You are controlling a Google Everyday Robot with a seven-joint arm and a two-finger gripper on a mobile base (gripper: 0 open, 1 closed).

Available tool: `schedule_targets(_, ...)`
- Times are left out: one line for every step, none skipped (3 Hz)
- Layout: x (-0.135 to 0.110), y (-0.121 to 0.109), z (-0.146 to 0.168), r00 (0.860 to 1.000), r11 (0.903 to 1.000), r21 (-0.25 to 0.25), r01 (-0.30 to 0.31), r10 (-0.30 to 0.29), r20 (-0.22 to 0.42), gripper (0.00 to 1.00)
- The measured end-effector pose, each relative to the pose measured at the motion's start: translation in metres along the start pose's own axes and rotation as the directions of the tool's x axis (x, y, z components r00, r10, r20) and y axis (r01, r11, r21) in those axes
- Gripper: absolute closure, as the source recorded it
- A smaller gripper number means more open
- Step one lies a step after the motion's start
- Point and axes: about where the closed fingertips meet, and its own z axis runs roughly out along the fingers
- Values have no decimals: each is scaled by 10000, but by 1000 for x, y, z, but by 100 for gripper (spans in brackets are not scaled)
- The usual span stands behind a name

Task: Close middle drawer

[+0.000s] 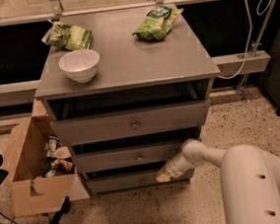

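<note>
The wide, shallow grey wooden middle drawer point(115, 159) with a small round metal knob is the second of three in the grey cabinet point(127, 84), and it stands a little pulled out. The white arm's gripper point(162, 176) is low at the right, just under this drawer's front and before the lowest grey drawer point(122, 182); I cannot tell whether the jaws are released or clenched. On the worktop point(135, 60) stands a white round bowl point(79, 65).
</note>
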Motion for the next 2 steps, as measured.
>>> schedule_targets(29,69,-4,9953,9899,-1374,337,-457,-855,100)
schedule_targets(59,129,-30,9762,9695,-2439,250,-762,-2029,100)
